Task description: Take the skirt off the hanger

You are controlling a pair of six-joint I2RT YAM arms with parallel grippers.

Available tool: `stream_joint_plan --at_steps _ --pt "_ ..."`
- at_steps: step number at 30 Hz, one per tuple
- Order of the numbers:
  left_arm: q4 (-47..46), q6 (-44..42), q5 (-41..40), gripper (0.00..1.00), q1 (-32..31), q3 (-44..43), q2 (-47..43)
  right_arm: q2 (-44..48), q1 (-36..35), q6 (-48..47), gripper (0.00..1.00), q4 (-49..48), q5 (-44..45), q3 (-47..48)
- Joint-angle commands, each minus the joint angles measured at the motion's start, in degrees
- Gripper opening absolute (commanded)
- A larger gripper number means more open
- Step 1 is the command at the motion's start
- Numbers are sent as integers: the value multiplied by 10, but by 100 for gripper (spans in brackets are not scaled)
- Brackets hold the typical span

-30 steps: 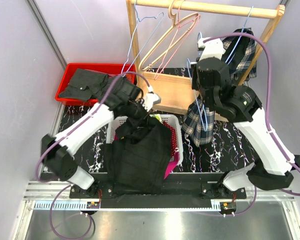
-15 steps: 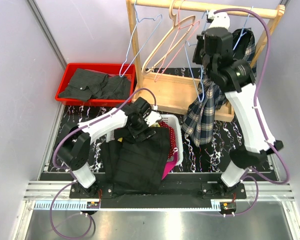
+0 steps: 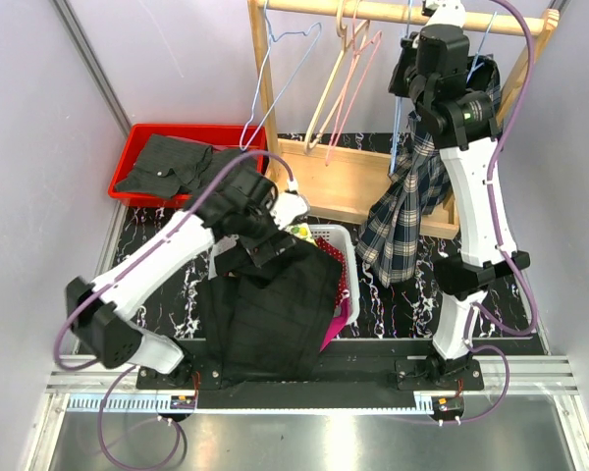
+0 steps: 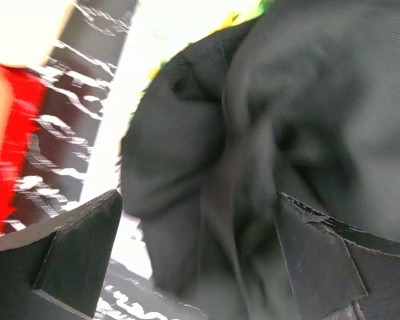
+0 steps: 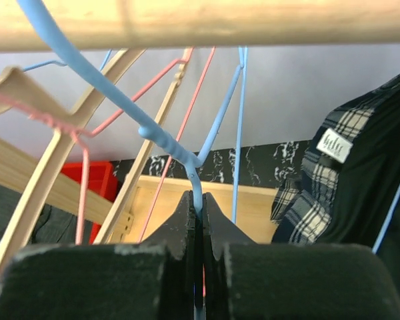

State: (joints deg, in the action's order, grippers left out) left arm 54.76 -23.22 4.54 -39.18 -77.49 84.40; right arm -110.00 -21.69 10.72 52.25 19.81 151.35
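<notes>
The dark blue-and-white plaid fabric skirt (image 3: pixel 404 211) hangs limp below the round wooden rail (image 3: pixel 314 9), toward its right end. I judge it soft, light and floppy, apt to snag on thin wire, so I'd take it at the waistband, just under the rail. My right gripper (image 5: pixel 197 204) reaches up close beneath the rail, fingers pinched on the neck of the thin blue wire hanger (image 5: pixel 165 143). My left gripper (image 4: pixel 200 260) sits well below the rail, fingers spread apart over a black cloth garment (image 4: pixel 307 100).
</notes>
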Motion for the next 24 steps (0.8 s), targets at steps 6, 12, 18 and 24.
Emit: stream_joint_plan --at_steps 6,12,18,24 --pt "143 -42 61 99 2 -155 -85 -35 28 -8 0 -37 -29 22" --pt "162 -46 87 99 2 -160 -107 -62 43 12 0 -40 -58 30" --pt "170 -67 219 99 1 -34 -127 -28 43 26 0 -50 -90 -63" --pt "98 -75 189 99 1 80 -88 78 39 33 65 -131 -110 -197"
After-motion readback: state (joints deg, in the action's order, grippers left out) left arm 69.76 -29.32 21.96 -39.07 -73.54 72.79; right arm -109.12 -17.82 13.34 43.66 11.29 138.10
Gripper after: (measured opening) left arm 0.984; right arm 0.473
